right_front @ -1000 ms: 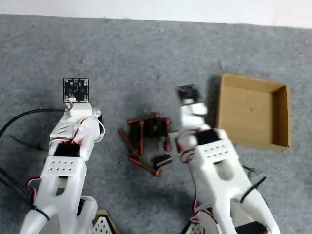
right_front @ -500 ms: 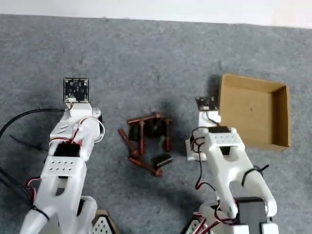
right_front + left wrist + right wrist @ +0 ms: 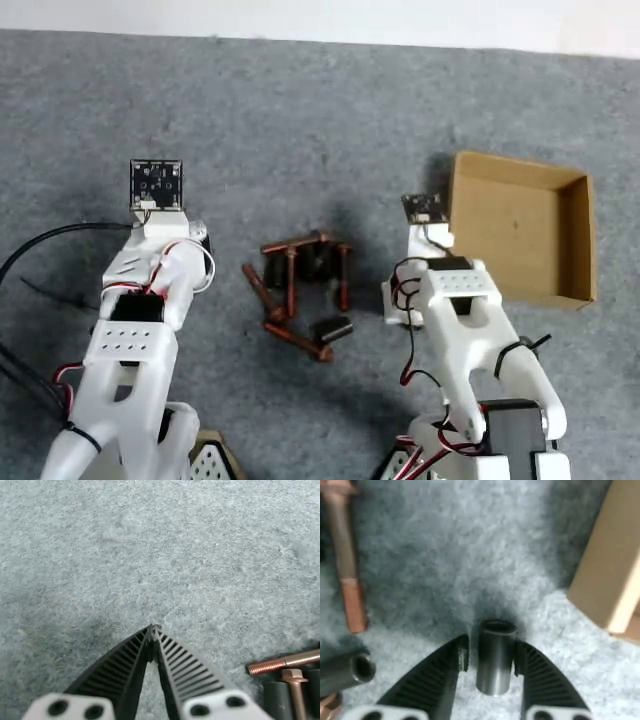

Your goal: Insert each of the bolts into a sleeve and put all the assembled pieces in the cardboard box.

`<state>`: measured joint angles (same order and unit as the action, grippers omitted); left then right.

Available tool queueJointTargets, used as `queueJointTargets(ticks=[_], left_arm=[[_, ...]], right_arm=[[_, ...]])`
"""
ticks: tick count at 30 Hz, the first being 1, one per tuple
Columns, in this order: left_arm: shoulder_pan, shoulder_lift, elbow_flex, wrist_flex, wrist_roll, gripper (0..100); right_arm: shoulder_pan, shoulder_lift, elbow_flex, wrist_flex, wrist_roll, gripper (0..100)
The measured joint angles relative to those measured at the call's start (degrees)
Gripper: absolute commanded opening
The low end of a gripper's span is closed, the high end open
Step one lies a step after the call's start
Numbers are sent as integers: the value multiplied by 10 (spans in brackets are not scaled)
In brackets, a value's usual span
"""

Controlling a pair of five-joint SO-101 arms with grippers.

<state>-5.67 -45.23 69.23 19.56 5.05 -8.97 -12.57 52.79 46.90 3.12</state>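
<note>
the right jaws are closing on a dark sleeve [image 3: 495, 655], standing upright just beside the cardboard box [image 3: 585, 240], whose wall is cut off in the wrist view. the left jaws are closed tip to tip over the grey carpet [image 3: 300, 110]. bolts [image 3: 291, 280] and spare sleeves [image 3: 331, 328] lie heaped between the arms, overlapping and hard to count.

Coppery metal bolts [image 3: 291, 280], matt dark sleeve [image 3: 495, 655], fuzzy carpet [image 3: 300, 120].
</note>
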Motion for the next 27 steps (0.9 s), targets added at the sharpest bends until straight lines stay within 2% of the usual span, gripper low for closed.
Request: queueJointTargets(ticks=[3, 7, 20, 23, 27], left_arm=[[0, 0, 0, 0, 0, 10], [0, 0, 0, 0, 0, 10], [0, 13, 0, 0, 0, 10], [13, 73, -23, 0, -4, 10], [71, 208, -105, 22, -55, 10]], right_arm=[[0, 0, 0, 0, 0, 133], [4, 1, 0, 0, 0, 0], [11, 5, -1, -11, 0, 4], [11, 5, -1, -11, 0, 4], [11, 5, -1, -11, 0, 4]])
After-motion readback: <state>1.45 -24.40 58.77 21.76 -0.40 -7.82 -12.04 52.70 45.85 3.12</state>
